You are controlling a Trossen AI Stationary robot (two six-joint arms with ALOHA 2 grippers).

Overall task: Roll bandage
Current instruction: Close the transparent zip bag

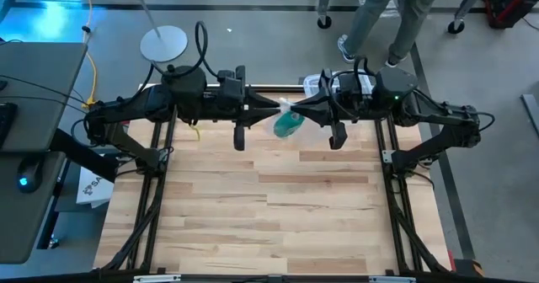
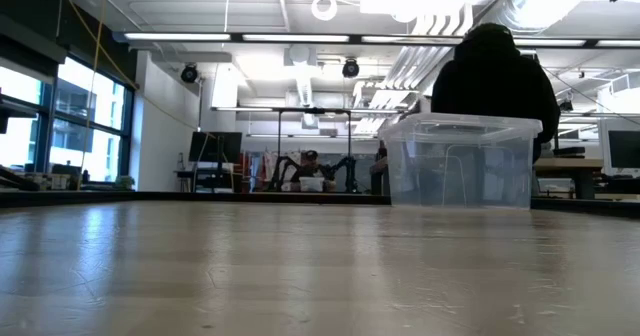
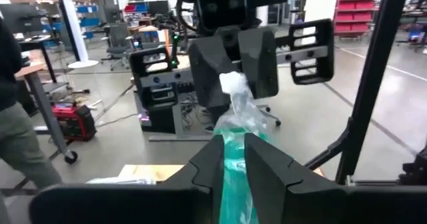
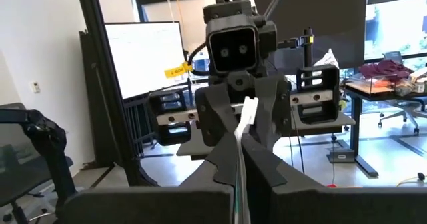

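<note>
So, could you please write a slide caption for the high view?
The right gripper holds a clear bag with the green bandage above the table.

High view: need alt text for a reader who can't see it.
Seen from above, the left gripper and right gripper meet above the wooden table's far edge, the right one pinching a clear plastic bag holding the green bandage. A person's legs pass behind.

text: none legible | labels: none | signs: none
</note>
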